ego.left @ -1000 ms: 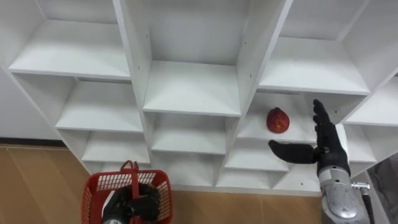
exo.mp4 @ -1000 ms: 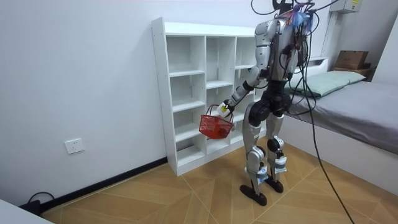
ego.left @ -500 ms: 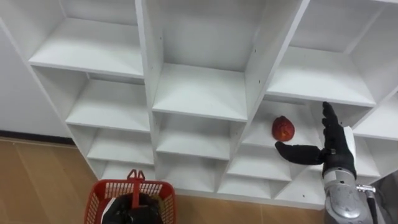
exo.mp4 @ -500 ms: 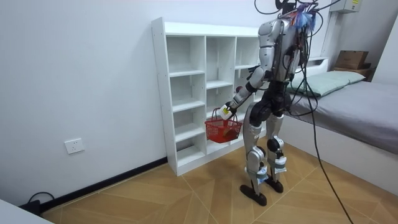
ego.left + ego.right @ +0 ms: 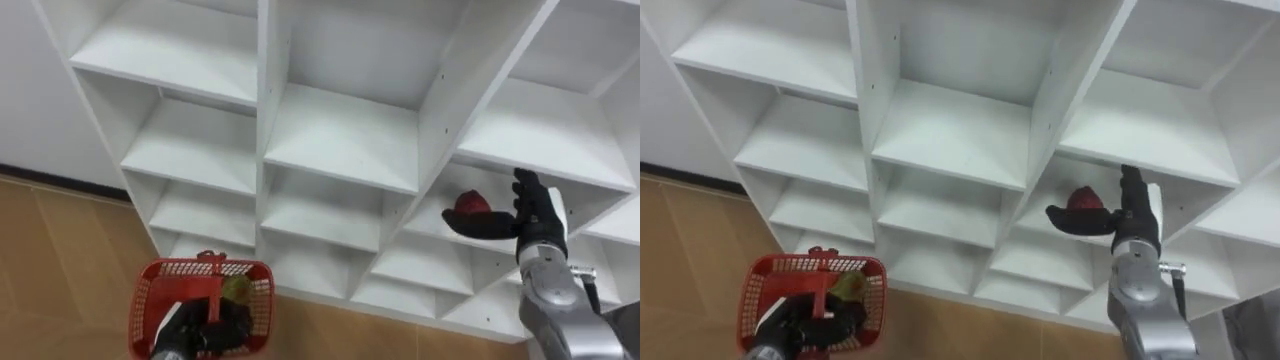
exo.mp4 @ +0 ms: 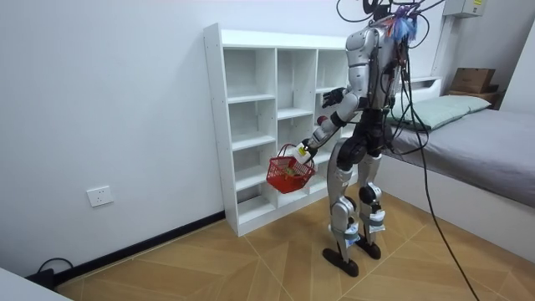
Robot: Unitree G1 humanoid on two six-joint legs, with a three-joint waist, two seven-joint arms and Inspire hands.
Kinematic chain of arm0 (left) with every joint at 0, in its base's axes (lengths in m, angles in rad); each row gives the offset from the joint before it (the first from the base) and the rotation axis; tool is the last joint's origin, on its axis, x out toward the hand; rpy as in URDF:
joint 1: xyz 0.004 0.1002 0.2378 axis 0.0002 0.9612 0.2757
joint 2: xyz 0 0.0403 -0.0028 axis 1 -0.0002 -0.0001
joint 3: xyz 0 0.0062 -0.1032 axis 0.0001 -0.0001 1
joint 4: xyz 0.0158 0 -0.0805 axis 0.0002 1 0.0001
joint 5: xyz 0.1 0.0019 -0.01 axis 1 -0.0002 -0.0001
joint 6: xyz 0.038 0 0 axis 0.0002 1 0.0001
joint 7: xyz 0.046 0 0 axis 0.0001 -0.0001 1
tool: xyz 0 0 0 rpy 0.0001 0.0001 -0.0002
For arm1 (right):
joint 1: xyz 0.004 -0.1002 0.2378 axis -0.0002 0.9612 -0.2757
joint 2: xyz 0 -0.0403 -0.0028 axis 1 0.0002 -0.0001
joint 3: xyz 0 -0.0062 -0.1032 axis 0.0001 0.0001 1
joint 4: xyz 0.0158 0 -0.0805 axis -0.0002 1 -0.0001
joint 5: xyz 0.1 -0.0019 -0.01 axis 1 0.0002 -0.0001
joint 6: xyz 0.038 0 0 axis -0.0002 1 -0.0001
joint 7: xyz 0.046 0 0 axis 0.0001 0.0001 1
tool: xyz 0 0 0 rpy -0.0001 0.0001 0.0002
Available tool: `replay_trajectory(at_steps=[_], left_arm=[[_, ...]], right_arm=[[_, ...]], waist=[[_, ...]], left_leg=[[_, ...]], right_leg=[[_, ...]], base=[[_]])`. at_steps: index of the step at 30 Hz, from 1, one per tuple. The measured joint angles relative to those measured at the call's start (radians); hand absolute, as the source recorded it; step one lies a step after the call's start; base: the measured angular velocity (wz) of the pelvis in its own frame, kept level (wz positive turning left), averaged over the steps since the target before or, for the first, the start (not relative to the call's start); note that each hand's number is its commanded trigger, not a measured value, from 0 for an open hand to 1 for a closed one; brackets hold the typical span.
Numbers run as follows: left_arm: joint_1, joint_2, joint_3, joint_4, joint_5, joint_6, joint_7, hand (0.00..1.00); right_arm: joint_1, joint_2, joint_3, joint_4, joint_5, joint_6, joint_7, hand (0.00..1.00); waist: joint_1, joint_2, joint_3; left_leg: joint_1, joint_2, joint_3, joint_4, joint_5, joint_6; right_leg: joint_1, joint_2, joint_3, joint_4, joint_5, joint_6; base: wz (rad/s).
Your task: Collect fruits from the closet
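Left hand [image 5: 205,326] curled round the handle of the red basket [image 5: 243,266], which holds a greenish item [image 5: 236,289], before the white closet [image 5: 340,140]. The red fruit [image 5: 470,204] lies on a right-column shelf, the right hand [image 5: 536,214] open beside it, thumb just beneath. Step in hand: the reach; next, this hand should close round the fruit, then carry it to the basket

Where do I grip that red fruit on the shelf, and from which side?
Grip the red fruit across its round middle, coming in level through the open front of its compartment, where the right hand hangs open beside it. The shelf board above sits low, so a top-down reach likely won't fit.
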Motion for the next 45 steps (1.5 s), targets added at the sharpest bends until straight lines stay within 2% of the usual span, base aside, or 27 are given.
replay_trajectory(at_steps=[4, 7, 9, 10, 14, 23, 26, 39, 45], left_arm=[[-0.015, -0.004, -0.002, 0.024, -0.001, 0.003, 0.001, 1.0], [-0.041, -0.012, -0.005, 0.081, 0.021, 0.003, 0.005, 1.0], [-0.052, -0.02, -0.004, 0.104, 0.039, 0.003, 0.005, 1.0], [-0.053, -0.022, -0.006, 0.114, 0.04, 0.003, 0.001, 1.0], [-0.052, -0.022, -0.022, 0.126, 0.035, 0.002, 0.003, 1.0], [-0.059, -0.023, -0.025, 0.137, 0.036, -0.001, 0.016, 1.0], [-0.079, -0.018, -0.051, 0.17, 0.035, -0.004, 0.017, 1.0], [-0.1, -0.023, -0.084, 0.22, 0.034, -0.009, -0.002, 1.0], [-0.113, -0.024, -0.102, 0.236, 0.034, -0.016, -0.002, 1.0]], right_arm=[[-0.067, -0.004, 0.001, 0.082, -0.005, -0.001, -0.021, 0.0], [-0.118, -0.008, -0.001, 0.169, -0.007, -0.002, -0.026, 0.0], [-0.131, -0.011, -0.002, 0.207, -0.008, -0.004, -0.027, 0.0], [-0.137, -0.012, -0.001, 0.232, -0.007, -0.009, -0.027, 0.0], [-0.139, -0.011, 0.001, 0.285, 0.001, -0.016, -0.048, 0.0], [-0.221, -0.012, -0.001, 0.338, -0.051, -0.036, -0.127, 0.0], [-0.231, -0.013, 0.0, 0.338, -0.052, -0.036, -0.157, 0.0], [-0.233, -0.016, -0.001, 0.343, -0.058, -0.058, -0.192, 0.0], [-0.233, -0.016, -0.001, 0.343, -0.058, -0.062, -0.193, 0.0]], waist=[[0.0, 0.006, 0.0039], [-0.001, 0.03, 0.0146], [0.005, 0.04, 0.0144], [0.02, 0.046, 0.0158], [0.037, 0.057, 0.0154], [0.031, 0.058, 0.0147], [0.028, 0.058, 0.0148], [0.017, 0.074, 0.0167], [0.017, 0.075, 0.0167]], left_leg=[[-0.049, -0.001, -0.015, 0.024, 0.0, 0.0], [-0.094, -0.001, -0.028, 0.051, -0.001, 0.002], [-0.114, 0.0, -0.028, 0.05, -0.001, 0.002], [-0.119, 0.0, -0.027, 0.048, 0.0, 0.002], [-0.142, 0.0, -0.029, 0.048, 0.004, 0.002], [-0.207, -0.002, -0.015, 0.049, 0.016, 0.006], [-0.219, -0.003, -0.009, 0.048, 0.018, 0.008], [-0.244, -0.002, 0.0, 0.045, 0.023, 0.008], [-0.248, -0.002, 0.002, 0.045, 0.023, 0.008]], right_leg=[[-0.033, -0.001, -0.019, 0.008, 0.001, -0.002], [-0.066, -0.002, -0.032, 0.022, 0.002, -0.002], [-0.084, -0.002, -0.037, 0.026, 0.002, -0.003], [-0.094, -0.002, -0.032, 0.029, 0.002, -0.004], [-0.123, -0.003, -0.025, 0.043, 0.002, -0.004], [-0.21, -0.017, -0.014, 0.074, 0.001, -0.004], [-0.228, -0.02, -0.01, 0.081, 0.001, -0.004], [-0.263, -0.025, 0.001, 0.095, 0.001, -0.005], [-0.268, -0.026, 0.002, 0.095, 0.001, -0.005]], base=[[0.14], [0.13], [0.04], [-0.04], [0.0], [-0.04], [-0.04], [-0.01], [0.0]])
